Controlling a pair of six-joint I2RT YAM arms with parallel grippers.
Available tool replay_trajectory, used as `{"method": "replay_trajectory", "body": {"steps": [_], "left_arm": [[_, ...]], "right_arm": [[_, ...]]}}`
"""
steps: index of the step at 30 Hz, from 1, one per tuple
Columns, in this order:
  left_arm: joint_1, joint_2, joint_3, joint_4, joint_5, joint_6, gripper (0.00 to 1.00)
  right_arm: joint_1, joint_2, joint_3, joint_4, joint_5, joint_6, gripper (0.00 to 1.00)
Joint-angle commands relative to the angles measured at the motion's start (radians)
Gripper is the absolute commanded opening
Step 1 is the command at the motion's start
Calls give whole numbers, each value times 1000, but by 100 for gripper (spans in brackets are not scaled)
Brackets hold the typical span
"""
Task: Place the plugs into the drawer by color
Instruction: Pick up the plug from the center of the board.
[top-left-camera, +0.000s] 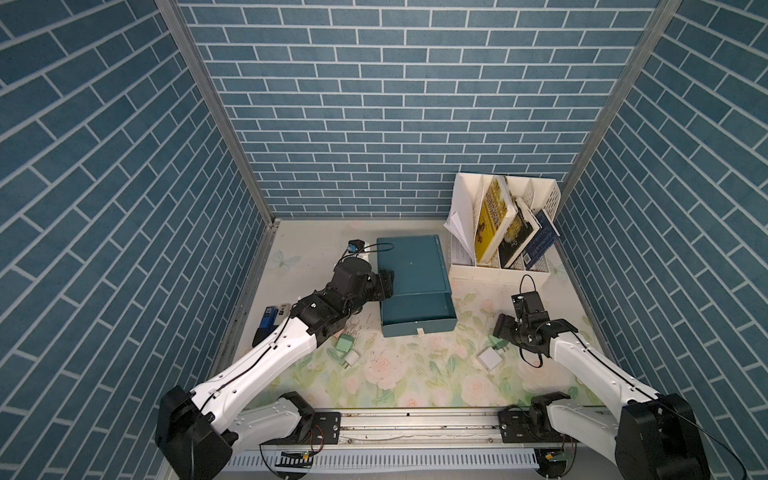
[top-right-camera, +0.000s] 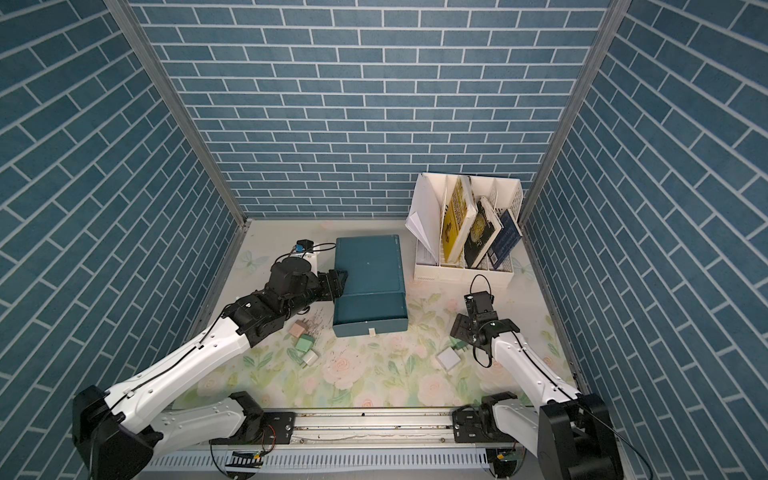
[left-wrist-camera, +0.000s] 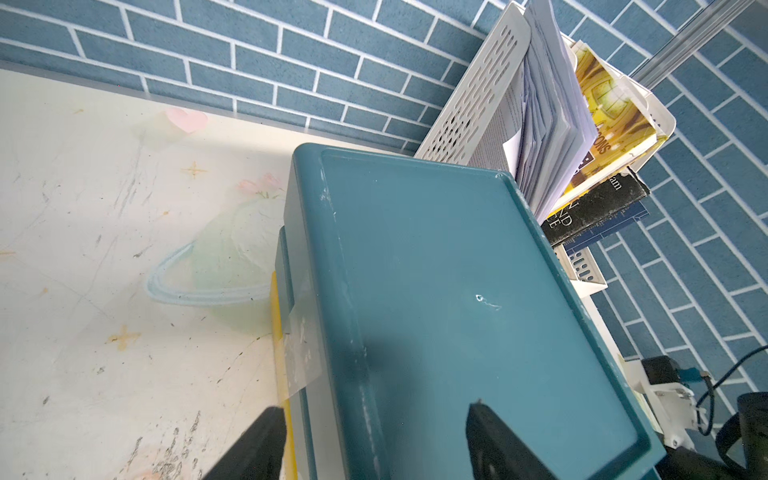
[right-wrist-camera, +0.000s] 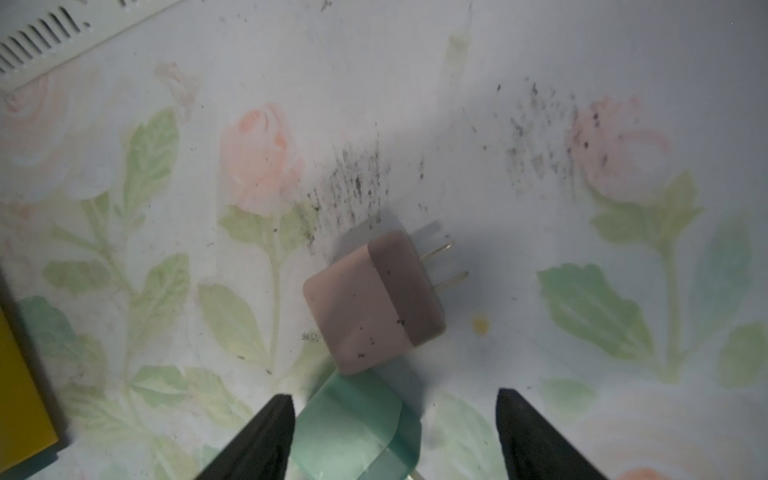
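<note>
In both top views the dark teal drawer (top-left-camera: 415, 286) stands mid-desk on a floral-printed desk (top-left-camera: 415, 374), its front with a small white pull tab (top-left-camera: 420, 331) facing the arms. Blue brick-patterned walls (top-left-camera: 374, 104) close in three sides. A white slotted book rack (top-left-camera: 494, 232) stands beside the drawer toward the back corner, holding a yellow book (top-left-camera: 492, 220), a black one and a blue one; their titles cannot be read here. The left tool (top-left-camera: 384, 282) sits against the drawer's side wall. In a top view a pink plug (top-right-camera: 297, 330), a mint plug (top-right-camera: 304, 344) and a white plug (top-right-camera: 310, 357) lie close together by the left arm. The right tool (top-left-camera: 509, 328) hovers over a mint plug (top-left-camera: 497, 343), with a white plug (top-left-camera: 488, 359) just beside it. A blue-and-black gadget (top-left-camera: 268, 322) lies at the desk's left edge.

In the left wrist view the left tool (left-wrist-camera: 374, 440) stands spread, one finger outside the drawer's (left-wrist-camera: 457, 291) wall and one over its top. Clear tape (left-wrist-camera: 301, 349) sticks to the drawer's side. The black book's spine (left-wrist-camera: 594, 210) shows only part-letters; the yellow cover (left-wrist-camera: 602, 120) reads "ONS".

In the right wrist view the right tool (right-wrist-camera: 395, 432) is spread wide around a mint plug (right-wrist-camera: 353, 424), pinching nothing. A pink plug (right-wrist-camera: 370, 303) touches it, prongs level over the scuffed, rose-printed desk (right-wrist-camera: 540, 83).
</note>
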Motion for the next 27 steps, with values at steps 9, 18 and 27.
{"method": "replay_trajectory", "body": {"steps": [9,18,27], "left_arm": [[12,-9,-20,9,-16,14,75],[14,13,-25,23,-7,7,75],[15,29,-13,26,1,19,75]], "right_arm": [[171,87,13,53,29,37,68],[211,119,20,46,88,69,49],[210,146,72,53,130,51,59]]}}
